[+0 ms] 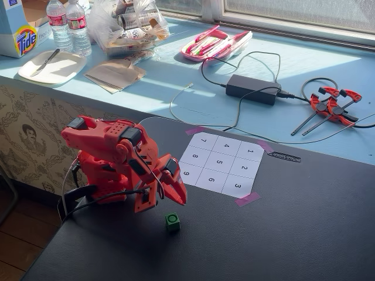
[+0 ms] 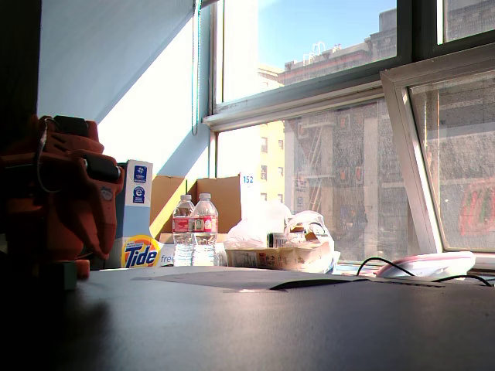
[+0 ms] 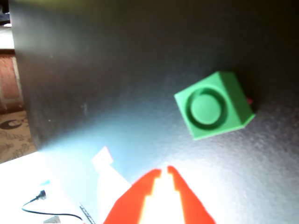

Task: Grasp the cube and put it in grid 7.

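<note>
The red two-finger gripper (image 1: 169,202), jaws closed and empty, hangs just beside the small green cube (image 1: 172,221) on the black bench (image 1: 281,234).

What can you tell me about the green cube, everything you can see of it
The cube is small, bright green and looks like matte plastic. Its top face carries a recessed dark ring around a raised round centre, clearest in the wrist view. It sits flat and upright on the black table, outside the numbered white sheet, on the side nearest the 9 cell. Only the table touches it. The red gripper hangs just beside it with its fingertips nearly together, apart from the cube.
</note>
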Available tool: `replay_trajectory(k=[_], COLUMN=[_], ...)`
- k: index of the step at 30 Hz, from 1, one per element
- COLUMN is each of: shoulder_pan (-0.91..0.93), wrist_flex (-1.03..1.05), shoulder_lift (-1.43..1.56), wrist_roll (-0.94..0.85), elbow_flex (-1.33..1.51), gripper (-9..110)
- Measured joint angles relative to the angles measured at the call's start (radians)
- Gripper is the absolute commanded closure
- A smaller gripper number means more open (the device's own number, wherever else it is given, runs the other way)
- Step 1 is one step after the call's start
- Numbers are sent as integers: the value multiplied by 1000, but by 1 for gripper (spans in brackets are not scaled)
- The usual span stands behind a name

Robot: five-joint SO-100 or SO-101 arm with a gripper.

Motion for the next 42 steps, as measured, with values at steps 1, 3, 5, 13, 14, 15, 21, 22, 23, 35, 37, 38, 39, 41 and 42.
replay_trajectory(k=[1,3,5,13,14,15,21,22,23,35,37,38,39,41,42], shoulder_pan=[0,0,0,0,0,0,0,0,0,64,104,118,132,161,176], wrist_flex=[0,0,0,-28,-28,-28,-25,-23,-17,213,253,262,268,282,291], shoulder_lift=[0,0,0,0,0,0,-2,-8,-20,-388,-440,-465,-489,-535,-554], wrist_roll=[0,0,0,0,0,0,-25,-25,-25,-227,-322,-360,-400,-474,-509], elbow_flex=[0,0,0,0,0,0,0,-5,-8,-492,-563,-578,-588,-597,-601], gripper=[101,101,101,101,101,101,101,101,101,100,94,90,86,80,78])
